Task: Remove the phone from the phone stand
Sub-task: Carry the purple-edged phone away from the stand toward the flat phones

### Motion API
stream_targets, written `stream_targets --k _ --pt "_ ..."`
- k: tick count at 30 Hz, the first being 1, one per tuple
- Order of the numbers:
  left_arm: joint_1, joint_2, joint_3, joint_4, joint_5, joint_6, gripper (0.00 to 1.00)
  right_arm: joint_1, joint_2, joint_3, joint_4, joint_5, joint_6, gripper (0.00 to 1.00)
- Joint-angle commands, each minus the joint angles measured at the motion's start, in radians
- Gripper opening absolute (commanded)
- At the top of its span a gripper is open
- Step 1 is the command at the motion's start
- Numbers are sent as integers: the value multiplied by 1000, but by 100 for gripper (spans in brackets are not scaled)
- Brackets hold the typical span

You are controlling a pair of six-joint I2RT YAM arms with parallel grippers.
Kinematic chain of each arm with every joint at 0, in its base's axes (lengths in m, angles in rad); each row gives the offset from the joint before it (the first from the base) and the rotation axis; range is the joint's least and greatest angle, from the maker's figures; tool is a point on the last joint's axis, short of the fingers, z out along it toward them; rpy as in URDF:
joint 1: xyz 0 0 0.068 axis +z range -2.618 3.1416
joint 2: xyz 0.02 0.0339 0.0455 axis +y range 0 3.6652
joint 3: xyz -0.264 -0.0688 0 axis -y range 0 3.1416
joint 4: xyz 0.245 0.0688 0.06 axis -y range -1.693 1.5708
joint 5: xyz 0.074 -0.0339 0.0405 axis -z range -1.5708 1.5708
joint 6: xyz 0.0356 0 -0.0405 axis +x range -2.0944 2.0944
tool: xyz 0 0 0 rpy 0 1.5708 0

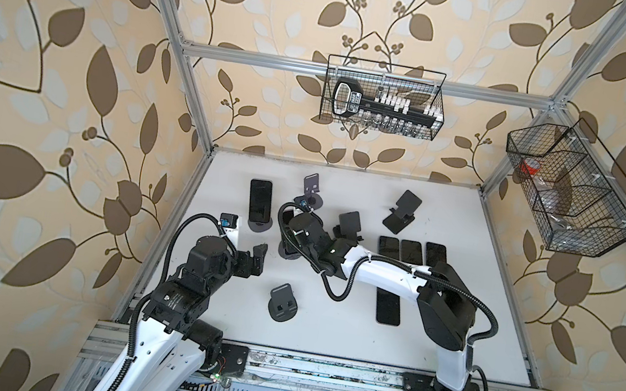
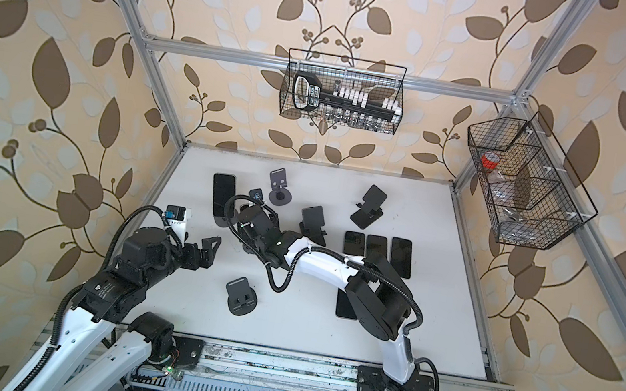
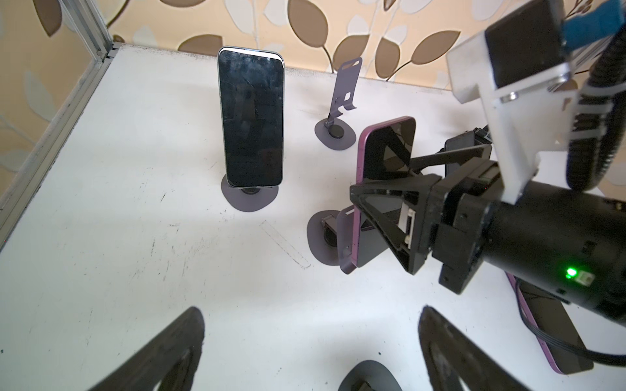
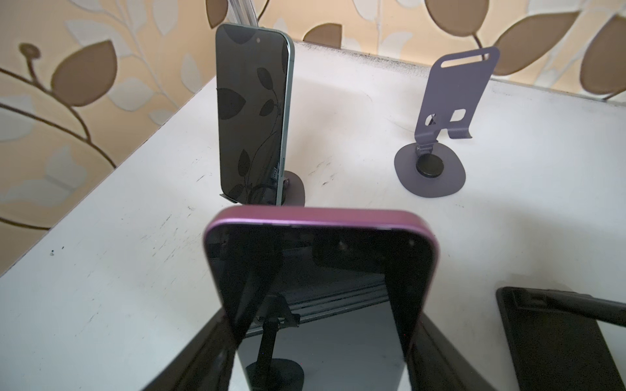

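Note:
A purple-edged phone (image 3: 386,152) leans upright in a grey phone stand (image 3: 325,237) near the middle of the table. My right gripper (image 4: 320,355) is shut on the phone (image 4: 318,270), one finger on each long side. The phone's lower end still lies against the stand's cradle. In both top views the right gripper (image 1: 290,235) (image 2: 252,223) covers most of the phone. My left gripper (image 1: 258,257) (image 3: 311,318) hangs open and holds nothing, left of the stand and apart from it.
A second dark phone (image 1: 259,200) stands in another stand further back left. Empty stands: (image 1: 312,188), (image 1: 399,213), (image 1: 348,227), (image 1: 283,301). Three phones (image 1: 412,253) lie flat at the right, another (image 1: 389,306) under the right arm. Wire baskets (image 1: 384,98) hang on the walls.

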Motion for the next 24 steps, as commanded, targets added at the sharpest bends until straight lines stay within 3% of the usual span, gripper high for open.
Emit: stream_targets --k 1,24 --pt "3 5 -5 17 7 -10 98 0 -57 -18 50 3 -11 67" --pt "3 29 -4 22 6 -8 97 -13 -138 -80 79 -12 -29 66"
